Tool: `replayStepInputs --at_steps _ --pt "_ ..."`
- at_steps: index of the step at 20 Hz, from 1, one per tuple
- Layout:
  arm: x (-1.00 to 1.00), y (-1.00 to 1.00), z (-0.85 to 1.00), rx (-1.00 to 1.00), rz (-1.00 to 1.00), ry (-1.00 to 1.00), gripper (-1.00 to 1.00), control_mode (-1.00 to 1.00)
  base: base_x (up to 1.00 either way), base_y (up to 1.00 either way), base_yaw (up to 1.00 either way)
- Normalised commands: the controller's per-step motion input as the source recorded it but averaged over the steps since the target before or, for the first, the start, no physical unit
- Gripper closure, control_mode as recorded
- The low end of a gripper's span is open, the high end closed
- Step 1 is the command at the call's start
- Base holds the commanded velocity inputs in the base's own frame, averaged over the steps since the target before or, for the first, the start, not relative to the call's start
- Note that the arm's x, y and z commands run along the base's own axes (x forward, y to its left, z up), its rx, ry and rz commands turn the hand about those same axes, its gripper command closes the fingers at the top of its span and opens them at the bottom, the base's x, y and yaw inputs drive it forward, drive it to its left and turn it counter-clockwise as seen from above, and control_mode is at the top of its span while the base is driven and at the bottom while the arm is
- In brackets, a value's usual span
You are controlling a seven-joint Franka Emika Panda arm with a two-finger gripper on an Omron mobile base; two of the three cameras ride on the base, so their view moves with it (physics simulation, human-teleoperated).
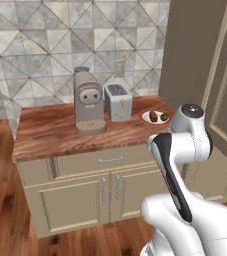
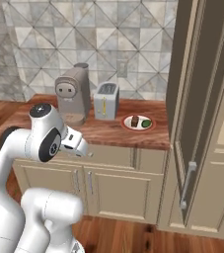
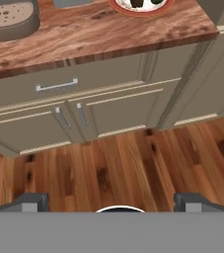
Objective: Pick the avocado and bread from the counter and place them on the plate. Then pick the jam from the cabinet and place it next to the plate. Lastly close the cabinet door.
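- Plate (image 2: 138, 123) — right of toaster (image 2: 106, 100); bread (image 2: 134, 121) and avocado (image 2: 146, 123) aboard.
- Gripper (image 3: 113, 200) — jaws spread, empty.
- Step in hand: likely fetching jam; next, reach into cabinet (image 2: 202, 113).

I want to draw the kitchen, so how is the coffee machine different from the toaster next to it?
The coffee machine is taller than the toaster. The coffee machine is grey-brown with rounded shapes and a face-like front; the toaster is a pale silvery box with slots on top. The coffee machine stands left of the toaster, farther from the plate. Both stand upright on the counter against the tiled wall.
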Motion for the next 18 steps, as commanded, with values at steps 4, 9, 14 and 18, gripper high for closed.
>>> replayStepInputs --at_steps 4,9,14,18 --pt "0.0 0.0 0.0 0.0 0.0 0.0 -1.0 1.0 -0.59 -0.02 -0.08" --pt "0.0 0.0 0.0 0.0 0.0 0.0 -1.0 1.0 -0.56 -0.02 -0.07" --pt "0.0 0.0 0.0 0.0 0.0 0.0 -1.0 1.0 -0.5 -0.06 -0.06" --pt "0.0 0.0 0.0 0.0 0.0 0.0 -1.0 1.0 -0.45 -0.12 -0.06"
